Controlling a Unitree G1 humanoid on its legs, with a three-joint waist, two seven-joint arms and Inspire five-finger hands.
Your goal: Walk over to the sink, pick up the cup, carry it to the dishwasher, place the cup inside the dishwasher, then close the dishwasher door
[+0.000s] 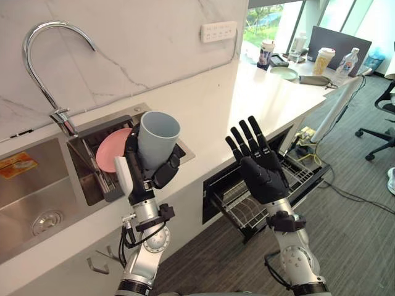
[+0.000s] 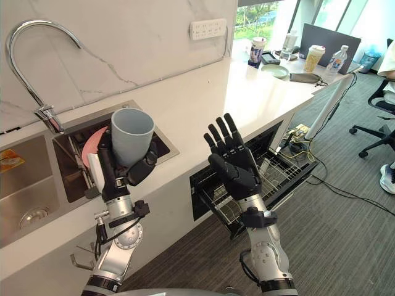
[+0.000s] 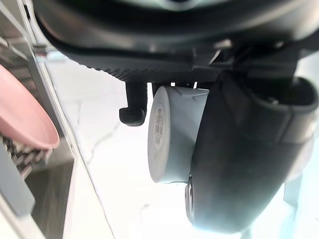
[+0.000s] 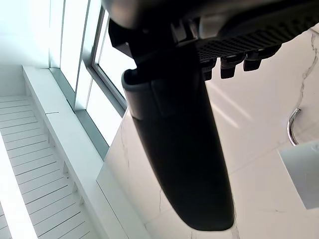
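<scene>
Left eye view: left hand [image 1: 141, 165] grips cup [image 1: 158, 139] upright; right hand [image 1: 262, 172] raised, spread.

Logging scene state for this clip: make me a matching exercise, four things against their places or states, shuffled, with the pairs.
Things: 1 cup; 2 pink plate; 3 right hand; 4 dishwasher rack.
States: A pulled out under the counter; B open, raised, empty; C gripped by the left hand; D standing in the sink.
Pairs: 1-C; 2-D; 3-B; 4-A.
</scene>
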